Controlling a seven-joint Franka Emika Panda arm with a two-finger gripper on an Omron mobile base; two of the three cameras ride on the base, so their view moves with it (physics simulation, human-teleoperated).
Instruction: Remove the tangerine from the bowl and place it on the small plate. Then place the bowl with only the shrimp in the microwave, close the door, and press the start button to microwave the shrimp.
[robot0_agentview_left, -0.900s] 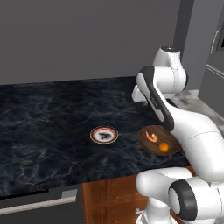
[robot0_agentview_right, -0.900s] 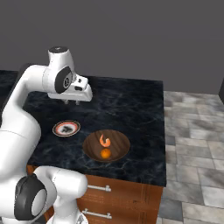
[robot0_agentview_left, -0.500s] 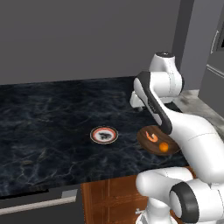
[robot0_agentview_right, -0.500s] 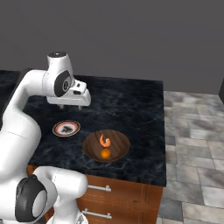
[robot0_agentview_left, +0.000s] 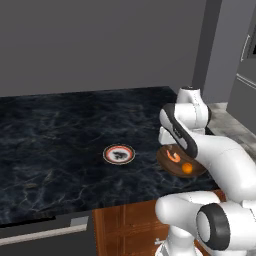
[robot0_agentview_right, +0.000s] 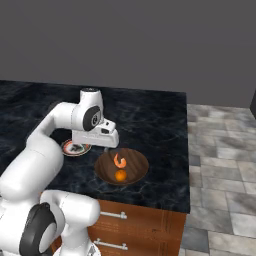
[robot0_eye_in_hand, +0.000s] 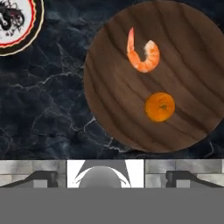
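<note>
Jaws apart above the bowl (robot0_eye_in_hand: 153, 74); tangerine (robot0_eye_in_hand: 160, 106) beside the curled shrimp (robot0_eye_in_hand: 142, 53); small plate (robot0_eye_in_hand: 15, 24) nearby on the bench (robot0_eye_in_hand: 48, 105).

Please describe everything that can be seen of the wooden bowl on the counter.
The wooden bowl is round, shallow and dark brown, with a visible wood grain. It stands upright on the black marbled counter, near the front edge, to the right of the small plate and apart from it. Inside lie a curled orange-pink shrimp and a tangerine, close together but not touching. The gripper hangs above it, open, and does not touch it.
</note>
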